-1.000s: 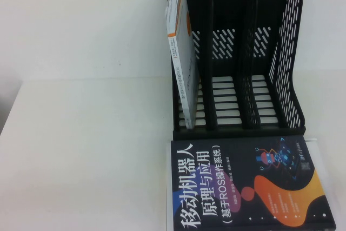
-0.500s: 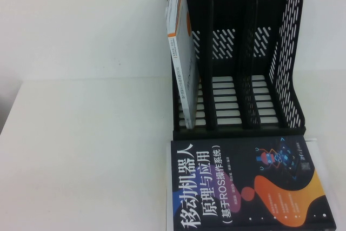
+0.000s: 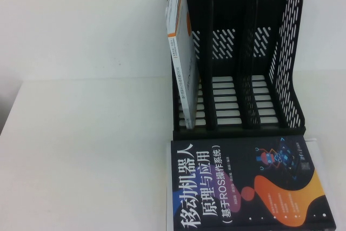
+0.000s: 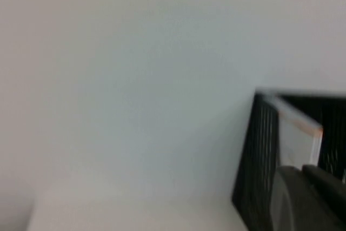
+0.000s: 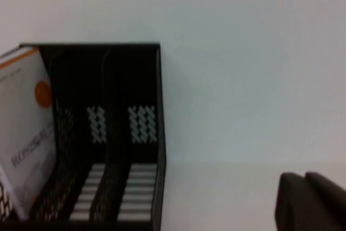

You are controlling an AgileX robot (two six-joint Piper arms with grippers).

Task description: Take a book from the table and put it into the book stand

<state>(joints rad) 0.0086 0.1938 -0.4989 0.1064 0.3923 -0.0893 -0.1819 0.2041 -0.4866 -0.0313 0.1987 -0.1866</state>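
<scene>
The dark navy book (image 3: 248,185) lies flat, cover up, on the white table (image 3: 81,150), right in front of the black book stand (image 3: 292,52). Its big white Chinese title and orange, purple and blue graphics show. Neither gripper shows in the high view. My left gripper (image 4: 301,170) is shut and empty, off to the left of the stand (image 4: 259,155). My right gripper (image 5: 305,177) is shut and empty, off to the right of the stand (image 5: 159,133). The dark book is out of both wrist views.
A white book with an orange stripe (image 3: 183,52) stands upright in the stand's leftmost slot; it also shows in the left wrist view (image 4: 294,139) and the right wrist view (image 5: 27,128). The stand's other slots hold nothing. A white edge (image 3: 323,158) shows under the dark book.
</scene>
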